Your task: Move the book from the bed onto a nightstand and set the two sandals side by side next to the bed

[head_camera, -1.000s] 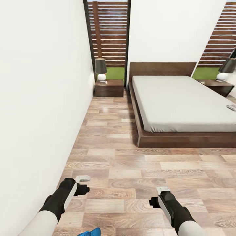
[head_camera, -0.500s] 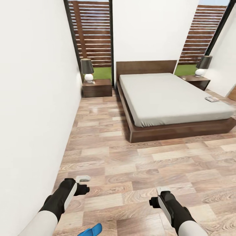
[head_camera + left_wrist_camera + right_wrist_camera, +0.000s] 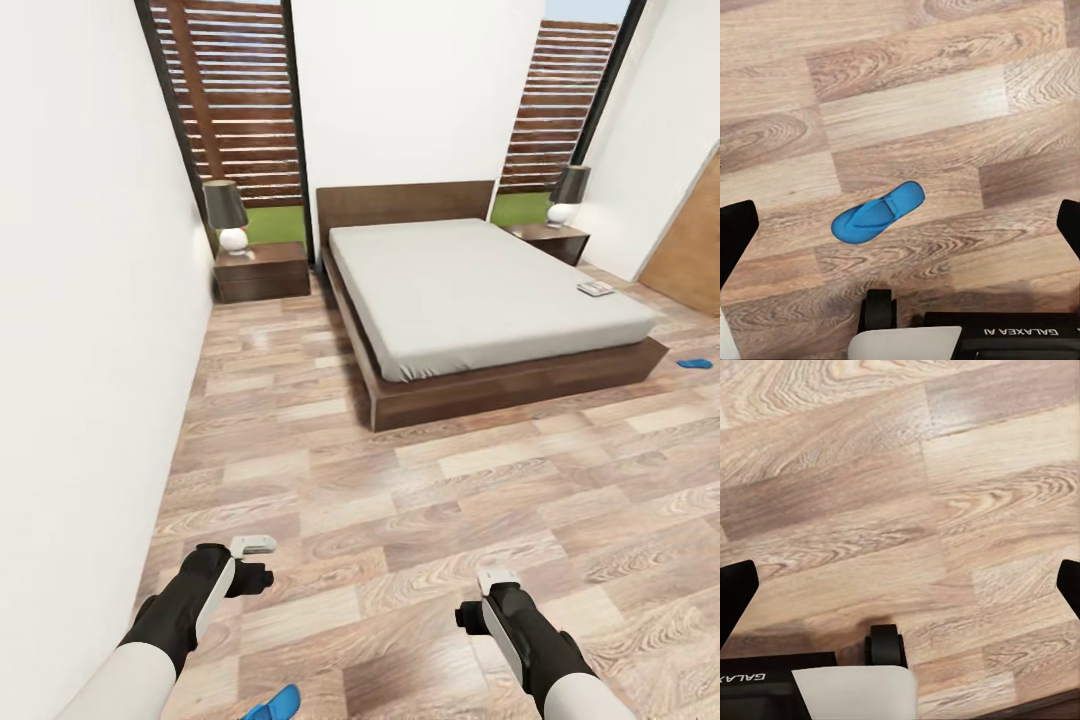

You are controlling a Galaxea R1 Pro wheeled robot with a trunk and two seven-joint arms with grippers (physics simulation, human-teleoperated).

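The bed point(image 3: 470, 290), grey mattress on a dark wood frame, stands ahead across the plank floor. The book point(image 3: 596, 288) lies near the mattress's right edge. One nightstand point(image 3: 262, 270) with a lamp sits left of the headboard, the other nightstand point(image 3: 548, 240) to its right. A blue sandal point(image 3: 695, 363) lies on the floor right of the bed. The other sandal point(image 3: 272, 706) is on the floor close below me; in the left wrist view this sandal point(image 3: 877, 212) lies flat under the spread fingers point(image 3: 735, 240). My left gripper point(image 3: 258, 562) and right gripper point(image 3: 480, 597) hang open and hold nothing.
A white wall point(image 3: 80, 330) runs close along my left. A brown wooden door point(image 3: 695, 250) is at the far right. Tall slatted windows point(image 3: 235, 110) flank the headboard. Bare plank floor point(image 3: 420, 500) stretches between me and the bed.
The camera has turned to the right, so the bed shifted left in the picture. The door and the far sandal came into view. Both arms look unchanged.
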